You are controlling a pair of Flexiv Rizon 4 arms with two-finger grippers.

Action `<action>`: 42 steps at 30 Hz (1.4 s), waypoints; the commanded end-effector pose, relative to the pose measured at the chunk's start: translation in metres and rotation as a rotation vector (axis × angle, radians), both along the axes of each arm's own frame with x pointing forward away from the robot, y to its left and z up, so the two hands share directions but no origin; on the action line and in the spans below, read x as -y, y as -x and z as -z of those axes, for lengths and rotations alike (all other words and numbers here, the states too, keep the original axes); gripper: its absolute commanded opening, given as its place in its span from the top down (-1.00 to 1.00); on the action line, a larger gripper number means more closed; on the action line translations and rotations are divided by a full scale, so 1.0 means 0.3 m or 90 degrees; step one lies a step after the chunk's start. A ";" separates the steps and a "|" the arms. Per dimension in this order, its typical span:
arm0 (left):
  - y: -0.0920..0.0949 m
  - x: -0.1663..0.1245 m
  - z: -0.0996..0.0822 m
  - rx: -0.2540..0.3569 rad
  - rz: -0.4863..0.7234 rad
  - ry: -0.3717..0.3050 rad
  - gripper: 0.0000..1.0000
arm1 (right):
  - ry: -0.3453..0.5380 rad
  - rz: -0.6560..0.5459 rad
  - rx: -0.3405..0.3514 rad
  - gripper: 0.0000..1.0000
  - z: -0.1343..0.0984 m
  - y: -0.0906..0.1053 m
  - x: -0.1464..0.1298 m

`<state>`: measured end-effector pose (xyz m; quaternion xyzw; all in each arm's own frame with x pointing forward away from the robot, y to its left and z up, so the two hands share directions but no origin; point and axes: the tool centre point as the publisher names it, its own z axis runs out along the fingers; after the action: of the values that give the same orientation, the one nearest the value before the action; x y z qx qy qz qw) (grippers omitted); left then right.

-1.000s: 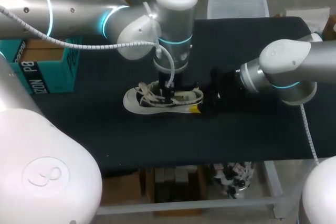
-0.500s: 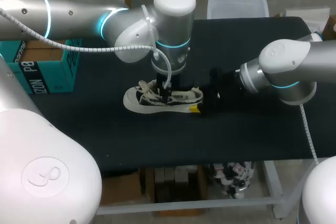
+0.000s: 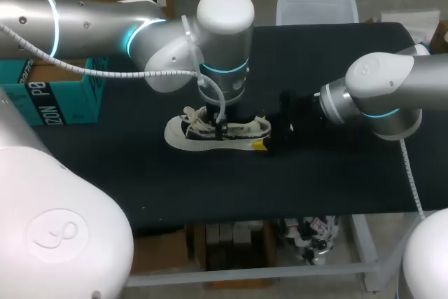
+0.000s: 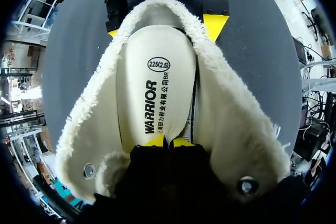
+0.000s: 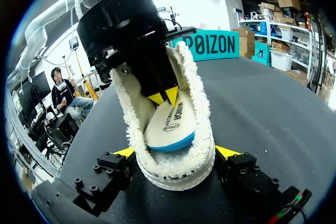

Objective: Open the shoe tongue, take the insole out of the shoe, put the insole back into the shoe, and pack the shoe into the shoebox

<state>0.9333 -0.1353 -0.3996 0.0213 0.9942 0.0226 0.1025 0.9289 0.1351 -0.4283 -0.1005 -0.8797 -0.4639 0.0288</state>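
A white fleece-lined shoe lies on the black table, toe to the left. My left gripper reaches down into its opening, its yellow tips shut on the front part of the white insole. From the right wrist view the insole stands tilted inside the shoe, its blue edge showing, with the left gripper pinching it from above. My right gripper straddles the heel, a fingertip pressed against each side. The shoe fills the space between them.
A teal cardboard box stands at the table's left side. A clear plastic bin sits at the back edge. Bare black tabletop lies in front of the shoe and to its right rear.
The left gripper's fingers have closed together inside the shoe, and the left arm's wrist has shifted slightly left. The right arm and the shoe have stayed put.
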 end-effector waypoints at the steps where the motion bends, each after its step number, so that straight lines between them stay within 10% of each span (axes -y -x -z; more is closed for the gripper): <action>1: -0.030 -0.036 0.154 0.006 0.013 0.034 1.00 | -0.002 -0.002 0.000 1.00 0.018 -0.003 0.007; 42: -0.003 0.100 -0.202 -0.069 0.162 0.291 1.00 | -0.002 -0.002 0.000 1.00 0.018 -0.003 0.007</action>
<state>0.9283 -0.1693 -0.3410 0.1186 0.9695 -0.2054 0.0619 0.9305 0.1335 -0.4278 -0.1010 -0.8798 -0.4636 0.0280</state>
